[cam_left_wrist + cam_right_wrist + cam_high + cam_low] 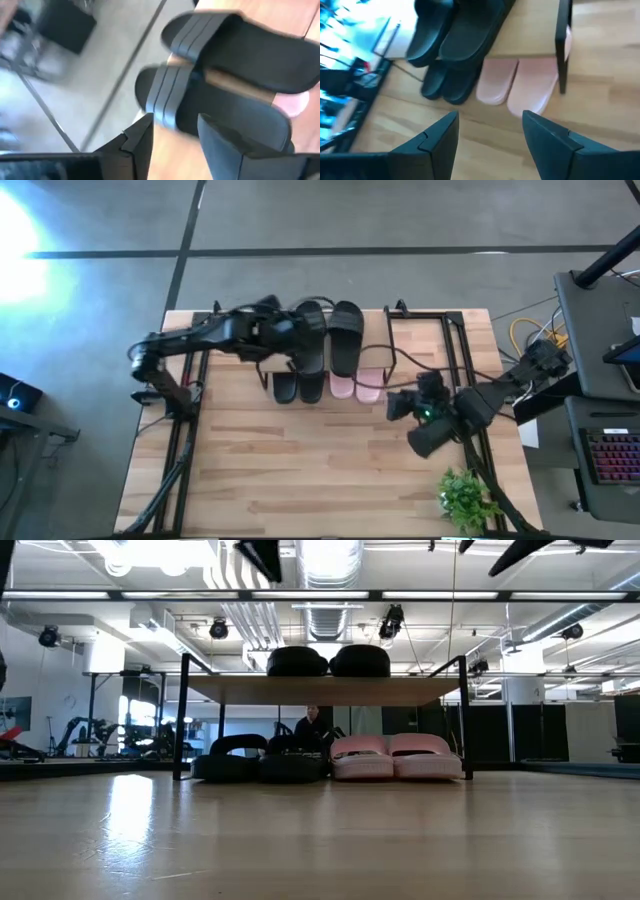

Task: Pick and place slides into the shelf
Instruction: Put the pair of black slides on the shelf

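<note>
The shelf (320, 690) stands at the table's far middle. Two black slides (310, 335) (346, 335) lie side by side on its top board (530, 40). Under the board, two more black slides (228, 762) (293, 765) and two pink slides (362, 758) (425, 758) rest on the tabletop, their ends sticking out toward the near side (343, 387). My left gripper (175, 150) is open above the left slide on top (210, 110). My right gripper (490, 140) is open, hovering near and right of the pink slides (520, 85).
A small green plant (465, 495) stands at the table's near right corner. Black arm mounts and cables (455, 350) run along both sides. A keyboard and equipment (610, 450) sit off the right edge. Bare wood (300, 460) spreads on the near side. A person (312, 725) shows far behind.
</note>
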Controlling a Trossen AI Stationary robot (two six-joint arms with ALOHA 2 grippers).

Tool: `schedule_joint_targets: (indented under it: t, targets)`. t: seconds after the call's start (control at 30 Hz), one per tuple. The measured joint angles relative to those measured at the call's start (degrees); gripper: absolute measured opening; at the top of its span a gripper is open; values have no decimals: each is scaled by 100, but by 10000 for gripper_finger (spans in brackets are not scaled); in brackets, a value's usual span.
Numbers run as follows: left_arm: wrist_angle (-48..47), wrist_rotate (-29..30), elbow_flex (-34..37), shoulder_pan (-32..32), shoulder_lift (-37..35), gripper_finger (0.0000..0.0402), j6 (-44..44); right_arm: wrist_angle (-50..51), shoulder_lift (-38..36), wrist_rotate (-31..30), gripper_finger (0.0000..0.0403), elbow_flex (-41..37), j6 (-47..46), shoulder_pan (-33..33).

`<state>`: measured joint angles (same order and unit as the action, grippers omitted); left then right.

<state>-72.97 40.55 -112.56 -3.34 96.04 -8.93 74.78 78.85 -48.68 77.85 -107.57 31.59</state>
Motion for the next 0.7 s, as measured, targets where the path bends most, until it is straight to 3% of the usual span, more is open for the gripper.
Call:
schedule_joint_targets:
  t: [0.27,0.47,0.57,0.7]
  targets:
    - [657,-1027,2095,-675,-1561,67,-1307,-89,0,634,182,196,1853,-1314]
    - [2305,-2259,3740,-1311,-2384,17,-1882,-185,-15,1155,125,188,3119,-2464]
    - [2809,-2510,4184,-1609,-2525,3,-1930,-559,0,1441,83,182,3833,-3015]
    - [2772,-2569,4236,-1989,-2474,3,-1925,-1196,4,1869,24,134,4659,-3688]
